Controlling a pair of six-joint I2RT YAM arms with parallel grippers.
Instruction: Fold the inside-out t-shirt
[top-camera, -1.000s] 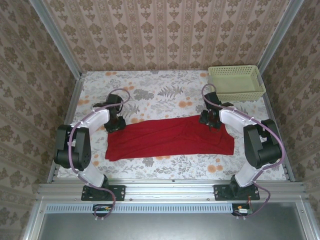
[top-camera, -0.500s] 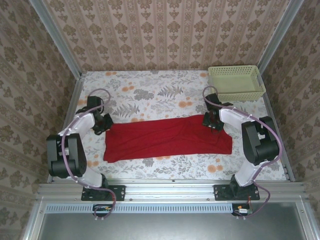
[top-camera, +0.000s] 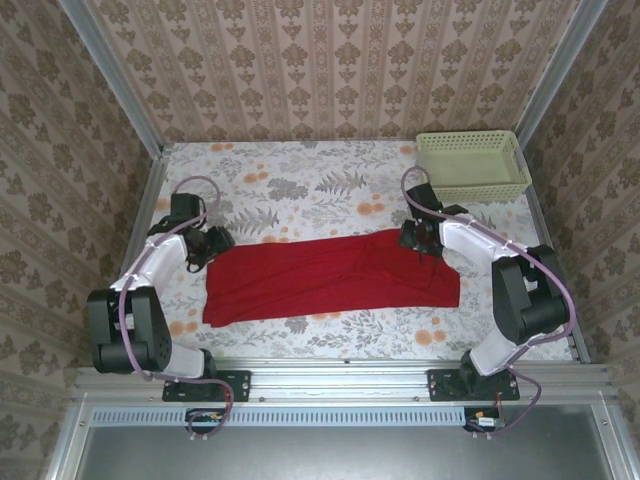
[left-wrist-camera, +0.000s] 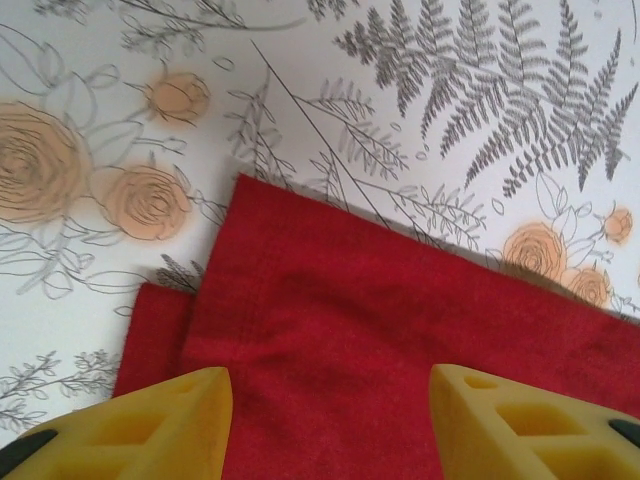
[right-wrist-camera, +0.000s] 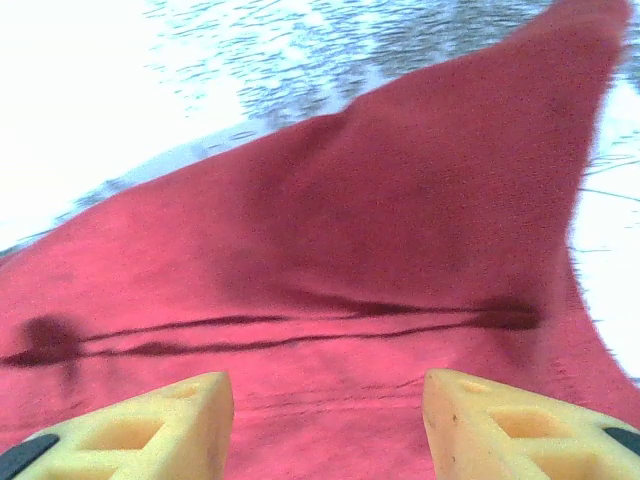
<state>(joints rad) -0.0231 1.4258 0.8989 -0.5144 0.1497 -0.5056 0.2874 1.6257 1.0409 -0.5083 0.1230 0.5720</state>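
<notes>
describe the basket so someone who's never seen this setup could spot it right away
Look at the flower-printed table with wallpapered walls on three sides, then go to its far right corner. The basket stands there, a pale yellow-green rectangle with latticed sides. The only other loose item, the red t-shirt, lies flat across the middle.

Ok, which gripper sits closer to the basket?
The right gripper, above the red t-shirt at its right end, near the basket; the left gripper is at the opposite end.
</notes>
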